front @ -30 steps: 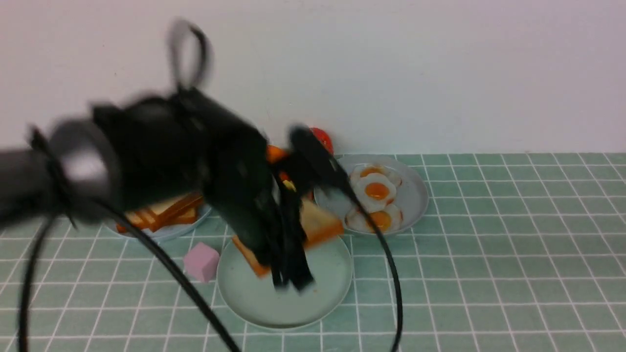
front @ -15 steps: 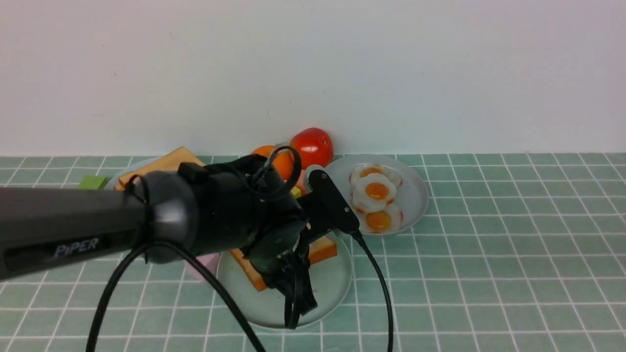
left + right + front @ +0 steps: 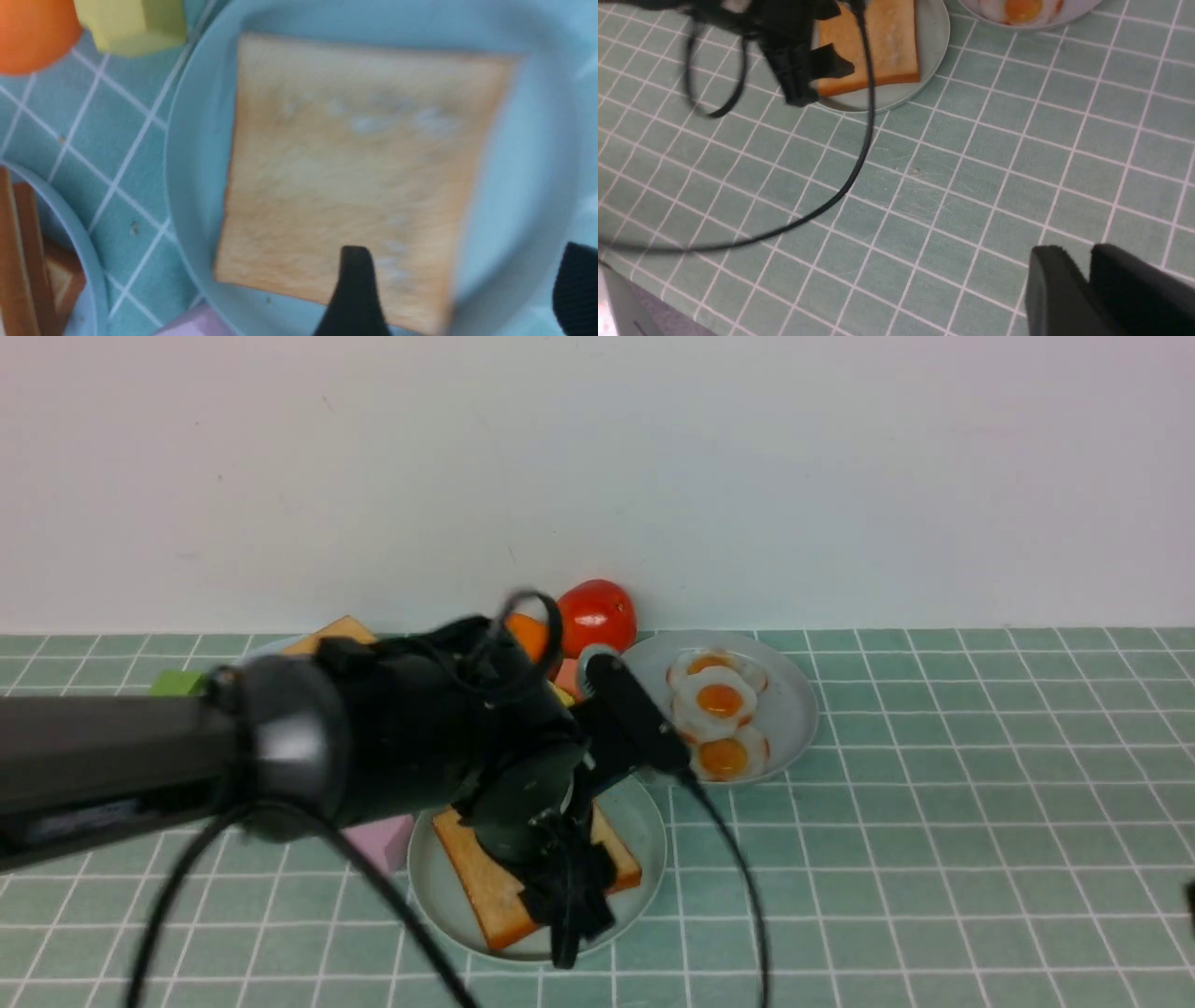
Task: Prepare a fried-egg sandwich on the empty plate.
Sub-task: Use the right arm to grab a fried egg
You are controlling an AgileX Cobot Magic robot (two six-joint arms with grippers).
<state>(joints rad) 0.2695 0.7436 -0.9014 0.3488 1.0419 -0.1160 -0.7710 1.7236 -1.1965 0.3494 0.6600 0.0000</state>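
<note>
Three plates (image 3: 653, 845), three fried eggs (image 3: 719, 700), one tomato (image 3: 597, 614), one orange (image 3: 529, 637)

Place: mock kitchen, lab-style staging | Surface: green-tiled counter (image 3: 934, 859) against bare white wall (image 3: 840, 476) | Props: plate (image 3: 795, 705) of glossy toy-like fried eggs (image 3: 719, 700), toast slice (image 3: 485, 868), tomato (image 3: 602, 614), pink block (image 3: 390, 840) | Rig: my cabled black arm (image 3: 112, 756) reaching over it

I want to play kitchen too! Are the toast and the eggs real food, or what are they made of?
Probably toys. The toast looks like stiff foam or plastic: matte, with straight edges and an even orange crust. The eggs look like glossy plastic or rubber: shiny whites, neat round yolks.
</note>
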